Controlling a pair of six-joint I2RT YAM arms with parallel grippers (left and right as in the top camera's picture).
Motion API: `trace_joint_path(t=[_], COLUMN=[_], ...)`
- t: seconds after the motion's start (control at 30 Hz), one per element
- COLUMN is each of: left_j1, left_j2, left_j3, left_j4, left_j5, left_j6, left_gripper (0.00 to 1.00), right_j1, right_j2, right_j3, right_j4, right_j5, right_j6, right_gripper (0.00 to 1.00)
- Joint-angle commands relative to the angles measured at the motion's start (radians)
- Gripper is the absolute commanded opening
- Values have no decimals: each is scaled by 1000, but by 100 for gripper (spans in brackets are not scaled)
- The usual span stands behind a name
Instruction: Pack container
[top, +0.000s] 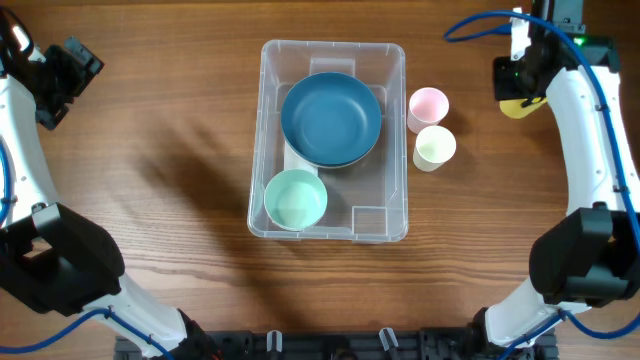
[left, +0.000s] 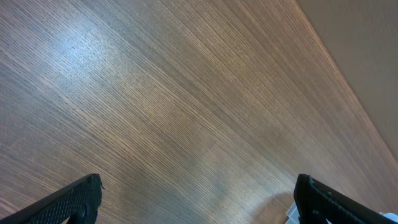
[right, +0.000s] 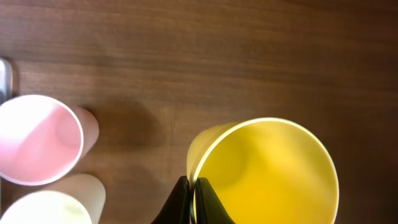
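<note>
**Yellow cup pinched at far right, container mid-table**

Left side. The left gripper (left: 196, 193) sits high at the far-left corner in the overhead, end-on, and I can't read its jaws from there. Its wrist camera settles it: the two fingers stand wide apart at the bottom corners of the frame, with only bare wood between them. Spread and holding nothing.

Centre. The container (top: 334, 44) sits square in the middle of the table (top: 160, 150), long side running away from me. Only the overhead shows what is in it. A blue bowl (top: 331, 119) fills the far half, and a green bowl (top: 296, 198) sits in the near-left corner. The near-right corner is bare.

Right of it, outside the wall, a pink cup (top: 428, 106) stands just beside the container, and a pale cup (top: 435, 147) is next to it on the near side. Both stand mouth up. The right wrist view catches both cups at its left edge.

Far right. In the overhead the yellow cup (top: 520, 106) is only a sliver under the arm. The right wrist view shows it plainly: the right gripper (right: 193, 202) has its fingers closed on the cup's rim, one inside the wall and one outside. I can't tell whether the cup's base is touching the wood. It is well apart from the other two cups.

Surface and room. The table is brown wood grain, darker in the right wrist view and glossy with a light patch in the left one. The left wrist view also shows the table's edge, with a plain tan area beyond it. Blue cables run along both arms.
</note>
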Motion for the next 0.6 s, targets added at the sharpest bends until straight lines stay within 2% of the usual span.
trace_joint_path(t=[0.0,0.33,0.57], left_j1=[2,2,2], left_j2=[-28,-28,-28], left_j3=[19,19,19], left_j4=[2,2,2], left_j5=[-2,-2,-2], left_j6=[-9,-9,-9], left_gripper=[100,100,100], right_j1=[1,0,0], right_j2=[23,87,114], right_j3=[-28,-151,-161], right_j4=[24,111,118], right_j5=[-38,-105,-113], right_j6=[-19,-12,-12], right_gripper=[4,4,4])
